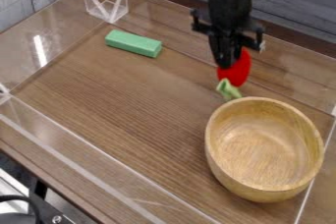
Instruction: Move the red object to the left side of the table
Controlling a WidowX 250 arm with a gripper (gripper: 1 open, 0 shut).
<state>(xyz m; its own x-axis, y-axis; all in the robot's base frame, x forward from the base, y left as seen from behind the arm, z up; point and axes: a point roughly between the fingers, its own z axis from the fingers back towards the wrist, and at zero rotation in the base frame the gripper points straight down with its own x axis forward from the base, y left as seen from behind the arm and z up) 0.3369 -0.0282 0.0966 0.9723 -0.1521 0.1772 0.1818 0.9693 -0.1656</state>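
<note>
The red object (237,69), a small oval with a green leafy end pointing down, hangs just above the table (118,100) at the right, a little beyond the wooden bowl's far rim. My gripper (231,56) reaches down from above and is shut on the red object's upper part, so its fingertips are partly merged with it. The green leaf tip (227,89) sits close over the wood.
A large wooden bowl (266,147) fills the near right corner. A flat green block (133,43) lies at the back left of centre. Low clear acrylic walls (79,184) edge the table, with a clear folded stand (105,7) at the back left.
</note>
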